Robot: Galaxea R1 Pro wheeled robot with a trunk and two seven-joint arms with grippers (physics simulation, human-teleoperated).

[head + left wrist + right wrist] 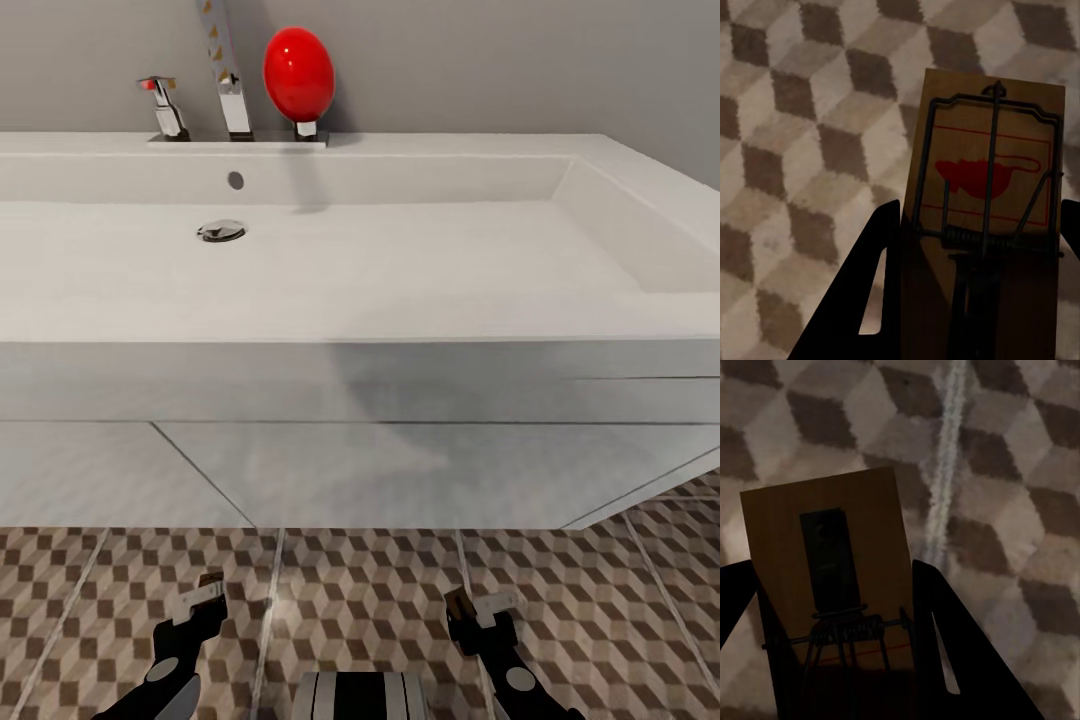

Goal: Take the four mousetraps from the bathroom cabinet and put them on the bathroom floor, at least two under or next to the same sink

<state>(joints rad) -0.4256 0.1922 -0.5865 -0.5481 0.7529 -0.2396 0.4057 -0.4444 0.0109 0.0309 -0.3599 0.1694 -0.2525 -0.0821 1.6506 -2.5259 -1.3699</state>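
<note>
Wooden boards w/ wire parts, so each mousetrap is light, stiff and flat. My guess is they'd slip sideways out of a pinch if tilted hard, and the spring bar could snap if knocked. Best hold is across the two long edges near the spring end, wire side clear of the pads, which looks like what both arms have now.

Left mousetrap [986,202]: tan board, dark wire frame, coiled spring across the near end, red mouse outline inside a thin red rectangle. It sits between the left gripper [975,247] fingers, which are clamped on its sides; far end sticks out over the floor [802,150].

Right mousetrap [829,562]: same tan wood, a dark rectangular plate in the middle, spring and wire near the fingers. Right gripper [832,615] is closed on it, one dark finger each side.

In the head view both grippers hang low over the brown, beige and white cube-pattern tiles, left gripper [200,600] and right gripper [480,610], just in front of the white sink unit [360,380]. A small tan bit shows at each tip. Neither trap looks to be touching the tiles yet, though I can't tell the gap.

Sink has a chrome tap [228,80], a round drain [221,231] and a red egg-shaped thing [298,75] on the back ledge.

Setting both down here should count as next to the sink, imo. Lower flat, open slowly, don't drop.
</note>
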